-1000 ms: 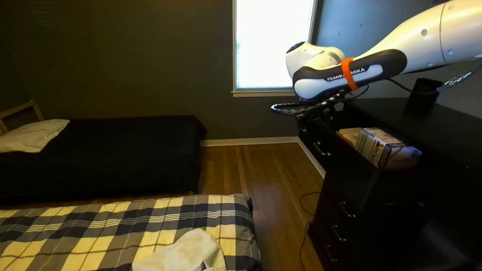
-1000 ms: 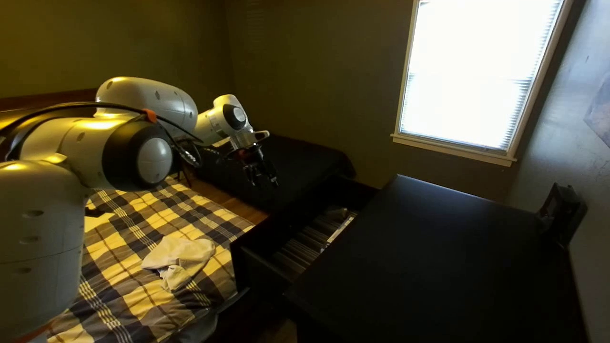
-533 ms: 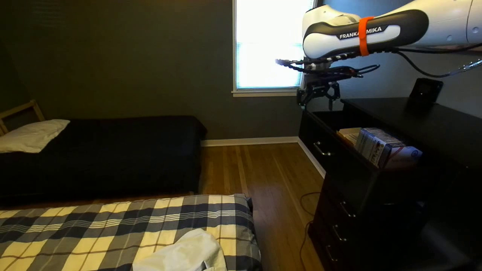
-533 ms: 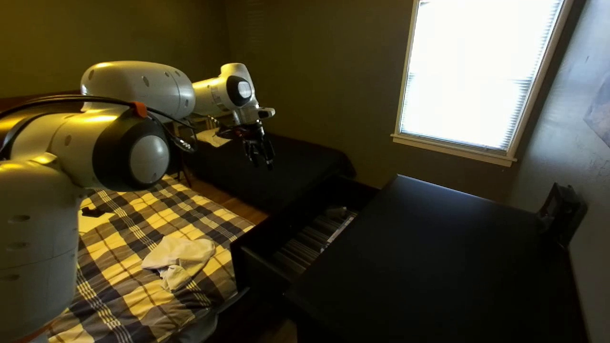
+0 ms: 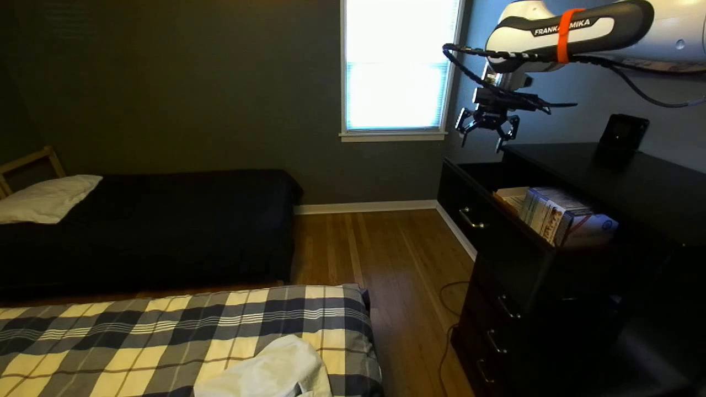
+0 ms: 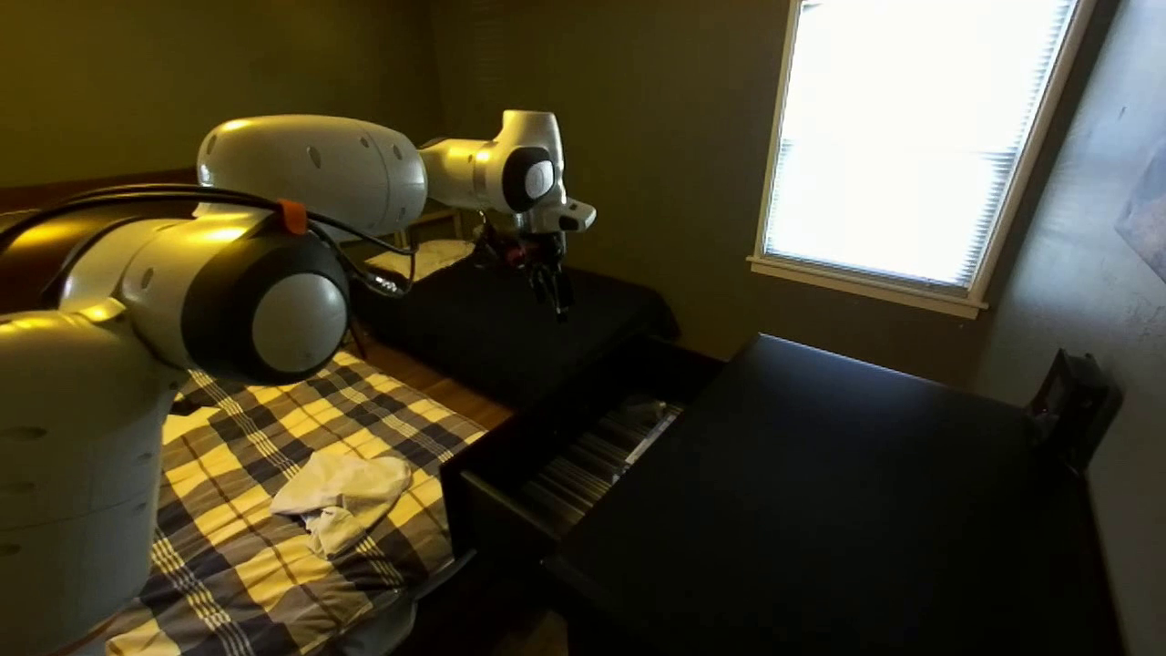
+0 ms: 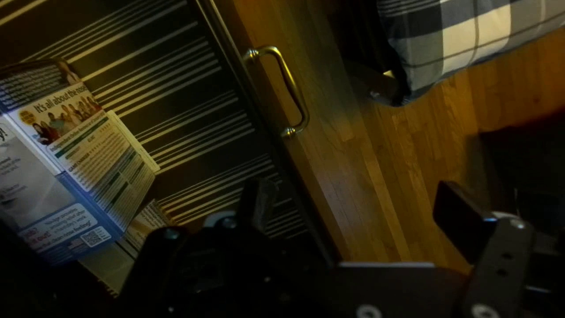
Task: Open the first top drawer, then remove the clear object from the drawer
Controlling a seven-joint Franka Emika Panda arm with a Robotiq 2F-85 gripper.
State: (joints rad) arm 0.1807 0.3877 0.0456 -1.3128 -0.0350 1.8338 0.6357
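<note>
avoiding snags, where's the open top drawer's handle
In the wrist view, upper centre, the metal handle sits on the drawer front, left of the plaid bedding.

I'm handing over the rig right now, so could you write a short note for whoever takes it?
Gripper: open, holding nothing, raised higher than the top drawer.
Things: the top drawer is pulled out, with printed packs inside; the clear object can't be picked out for certain in any view.
Done: top drawer open.
Left, as far as I can tell: find the clear object and take it out.
</note>
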